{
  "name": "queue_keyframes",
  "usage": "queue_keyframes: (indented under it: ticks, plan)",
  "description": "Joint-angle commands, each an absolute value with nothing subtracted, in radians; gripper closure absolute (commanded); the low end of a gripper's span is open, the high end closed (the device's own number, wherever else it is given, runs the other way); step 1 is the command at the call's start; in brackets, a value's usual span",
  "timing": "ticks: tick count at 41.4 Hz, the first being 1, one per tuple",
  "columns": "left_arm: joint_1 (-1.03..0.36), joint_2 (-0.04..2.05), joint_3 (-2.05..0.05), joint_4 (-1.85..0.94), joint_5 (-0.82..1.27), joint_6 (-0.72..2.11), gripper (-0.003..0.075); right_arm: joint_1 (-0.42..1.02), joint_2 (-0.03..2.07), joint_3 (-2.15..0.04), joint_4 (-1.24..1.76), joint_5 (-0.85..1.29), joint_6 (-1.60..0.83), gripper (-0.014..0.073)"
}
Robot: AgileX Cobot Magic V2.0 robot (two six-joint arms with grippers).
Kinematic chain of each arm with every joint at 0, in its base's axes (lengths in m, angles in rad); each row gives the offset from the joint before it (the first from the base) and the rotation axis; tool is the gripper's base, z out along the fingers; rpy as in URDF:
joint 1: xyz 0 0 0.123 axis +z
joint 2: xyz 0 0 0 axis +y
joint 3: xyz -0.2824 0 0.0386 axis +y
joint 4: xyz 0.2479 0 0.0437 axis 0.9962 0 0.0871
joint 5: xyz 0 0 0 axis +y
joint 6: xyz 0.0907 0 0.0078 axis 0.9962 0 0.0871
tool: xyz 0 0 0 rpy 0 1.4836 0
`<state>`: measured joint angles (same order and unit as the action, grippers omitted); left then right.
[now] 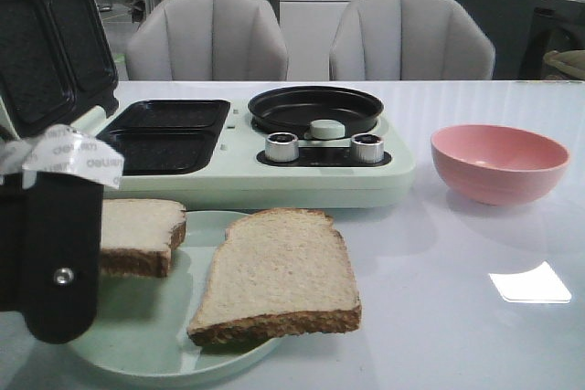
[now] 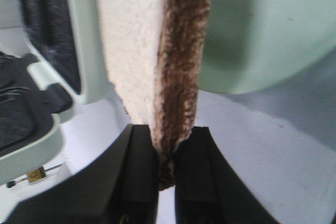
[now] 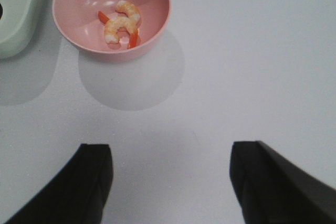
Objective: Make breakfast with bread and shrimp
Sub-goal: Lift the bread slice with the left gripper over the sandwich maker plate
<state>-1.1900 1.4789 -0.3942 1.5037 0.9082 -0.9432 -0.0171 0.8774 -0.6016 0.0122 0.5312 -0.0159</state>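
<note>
The left end effector (image 2: 167, 169) is clamped on the crust edge of one bread slice (image 1: 137, 235), which sits at the left of the pale green plate (image 1: 155, 353). Whether that slice has lifted clear of the plate is hard to judge from the front view. To do this well, raise it level and slowly, since a grip on one edge lets soft bread sag or tear, then carry it to the open sandwich tray (image 1: 164, 137) of the breakfast maker (image 1: 302, 184) just behind the plate. The second slice (image 1: 281, 276) lies flat on the plate, untouched. The right end effector (image 3: 170, 182) hangs over the bare bench (image 3: 236, 77) with its jaws spread and empty. The shrimp (image 3: 122, 22) lie in the pink bowl (image 3: 152, 3), well ahead of it.
</note>
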Motion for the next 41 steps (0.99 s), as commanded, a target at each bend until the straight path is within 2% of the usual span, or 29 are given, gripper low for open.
queue_keyframes:
  ticks: [1, 11, 22, 28, 35, 41]
  plan:
    - [-1.231, 1.411, -0.416, 1.526, 1.053, -0.961, 0.0620, -0.021, 0.873, -0.629, 0.000, 0.460, -0.020, 0.0018]
    - [-1.309, 1.282, -0.416, 1.580, 1.225, -0.950, 0.0620, -0.021, 0.873, -0.629, 0.000, 0.460, -0.020, 0.0018]
    - [-1.307, 1.188, -0.506, 1.676, 1.220, -0.894, 0.0620, -0.021, 0.873, -0.629, 0.000, 0.460, -0.020, 0.0018]
    - [-1.203, 1.188, -0.583, 1.712, 1.073, -0.865, 0.0619, -0.021, 0.873, -0.629, 0.000, 0.460, -0.020, 0.0018]
    - [-0.991, 1.193, -0.658, 1.741, 0.854, -0.829, 0.0619, -0.021, 0.873, -0.629, 0.000, 0.460, -0.020, 0.0018]
    - [-0.842, 1.263, -0.749, 1.784, 0.780, -0.820, 0.0619, -0.021, 0.873, -0.629, 0.000, 0.460, -0.020, 0.0018]
